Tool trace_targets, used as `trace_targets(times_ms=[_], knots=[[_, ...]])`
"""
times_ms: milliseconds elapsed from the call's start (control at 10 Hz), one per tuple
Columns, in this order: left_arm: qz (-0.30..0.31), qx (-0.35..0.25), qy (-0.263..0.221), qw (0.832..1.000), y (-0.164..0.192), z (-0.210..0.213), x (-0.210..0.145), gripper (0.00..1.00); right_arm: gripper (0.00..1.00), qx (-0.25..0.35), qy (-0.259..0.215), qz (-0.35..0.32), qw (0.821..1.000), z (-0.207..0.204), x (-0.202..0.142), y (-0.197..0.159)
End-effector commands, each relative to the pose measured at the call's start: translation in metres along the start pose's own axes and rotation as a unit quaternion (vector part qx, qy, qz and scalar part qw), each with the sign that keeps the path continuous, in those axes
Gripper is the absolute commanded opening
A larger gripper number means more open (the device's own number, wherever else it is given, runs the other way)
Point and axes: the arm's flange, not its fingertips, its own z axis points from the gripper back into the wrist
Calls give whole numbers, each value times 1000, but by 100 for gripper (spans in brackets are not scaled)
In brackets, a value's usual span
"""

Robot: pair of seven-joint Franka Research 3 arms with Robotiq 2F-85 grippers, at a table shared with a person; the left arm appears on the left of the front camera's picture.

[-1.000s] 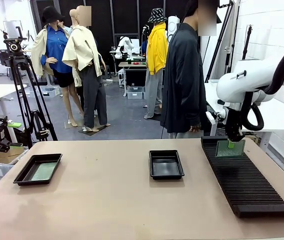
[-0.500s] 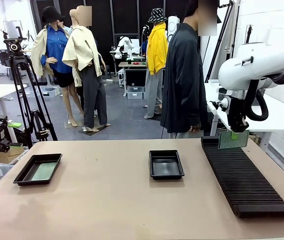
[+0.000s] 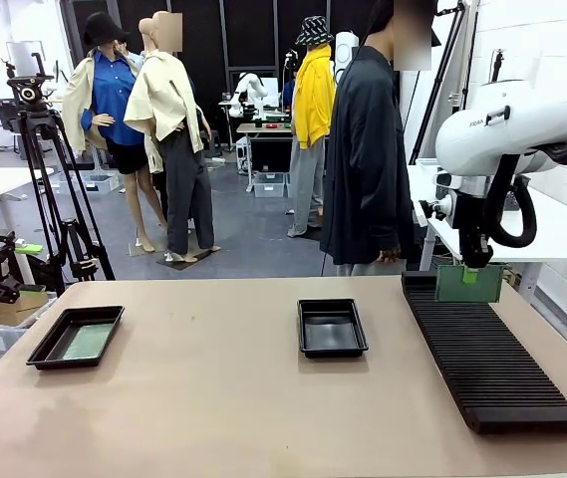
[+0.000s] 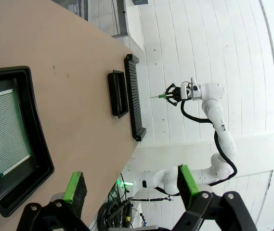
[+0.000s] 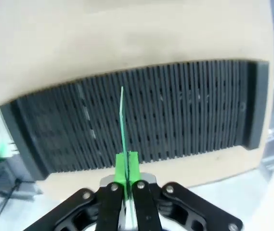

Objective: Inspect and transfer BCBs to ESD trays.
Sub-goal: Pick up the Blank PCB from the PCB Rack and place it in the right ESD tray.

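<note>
Two ESD trays sit on the table [image 3: 223,418], both to the left of the long black ribbed rack [image 3: 494,355] in the front view. The middle tray [image 3: 333,353] lies near the rack with bare tabletop between them, and the far tray [image 3: 44,344] lies well apart from the rack, towards the table's left edge. A green BCB [image 3: 89,342] lies flat on the far tray's floor. Above the rack's far end hangs the right gripper [image 3: 475,263], its jaws pressed onto the top edge of a second BCB [image 3: 468,286], which hangs upright with its face towards the front camera. The right wrist view shows this board [image 5: 122,110] edge-on between the green pads [image 5: 127,161], lined up with the rack's slots [image 5: 185,106]. Its lower edge seems to be clear of the slots, though that view is too blurred to be sure. The left gripper [image 4: 131,182] is well apart from the rack, over the far tray's side of the table, its fingers [image 4: 75,185] spread wide with nothing between them. Its wrist view looks down on the far tray [image 4: 38,139] and the board inside it [image 4: 6,130]. A person [image 3: 368,159] in a dark coat stands behind the table, just left of the rack's far end.
</note>
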Motion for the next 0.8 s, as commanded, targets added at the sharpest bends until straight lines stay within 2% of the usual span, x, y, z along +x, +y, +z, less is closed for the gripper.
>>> trace_targets(times_ms=[0, 100, 300, 400, 700], knots=[[-1, 0, -9, 1000, -3, -1, -2, 100, 0, 15, -21, -176, 984, 4, 25, 14], [-1, 0, -9, 1000, -3, -1, -2, 100, 0, 17, -28, -236, 971, 2, 33, 18], [-1, 0, -9, 1000, -3, -1, -2, 100, 0, 40, -67, -284, 956, 1, 47, 26], [-1, 0, -9, 1000, -3, -1, -2, 100, 0, 45, -70, -299, 951, -2, 52, 27], [-1, 0, -9, 1000, -3, -1, -2, 100, 0, 60, -96, -408, 906, -10, 75, 19]])
